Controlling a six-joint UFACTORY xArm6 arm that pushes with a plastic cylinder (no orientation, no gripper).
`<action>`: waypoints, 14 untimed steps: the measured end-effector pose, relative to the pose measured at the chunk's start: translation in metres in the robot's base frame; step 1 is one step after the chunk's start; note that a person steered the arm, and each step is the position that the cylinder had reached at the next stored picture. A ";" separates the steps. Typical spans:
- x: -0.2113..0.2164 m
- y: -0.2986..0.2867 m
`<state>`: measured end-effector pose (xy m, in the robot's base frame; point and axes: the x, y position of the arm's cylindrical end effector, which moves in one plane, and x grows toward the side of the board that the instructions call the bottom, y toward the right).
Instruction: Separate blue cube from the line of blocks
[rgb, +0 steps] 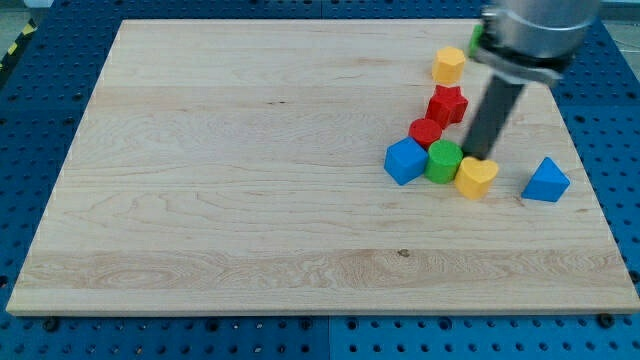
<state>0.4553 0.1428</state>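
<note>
**Blue cube sitting at left end of line, rod tip standing at wrong end**

Blue cube (405, 160) is lying at the left end of a short row, touching the green block (443, 161), which is touching the yellow heart-shaped block (476, 177). A red cylinder (425, 131) is sitting just beyond the cube and the green block, with a red star (447, 104) and a yellow hexagonal block (448, 64) trailing away toward the far right. A blue triangular block (545, 181) is resting apart, to the right.

My tip (478, 156) is standing just behind the yellow heart, beside the green block, well clear of the cube. The rod carries no fingers, so nothing is being held.

I am judging the separation as not yet done. To do it cleanly, I am advising a route round to the seam between cube and green block, then a steady push leftward through the cube's middle. An off-centre contact risks spinning the cube or dragging the red cylinder along.
</note>
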 end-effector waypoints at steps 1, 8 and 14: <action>0.006 -0.051; 0.059 -0.221; 0.065 -0.218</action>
<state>0.5203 -0.0747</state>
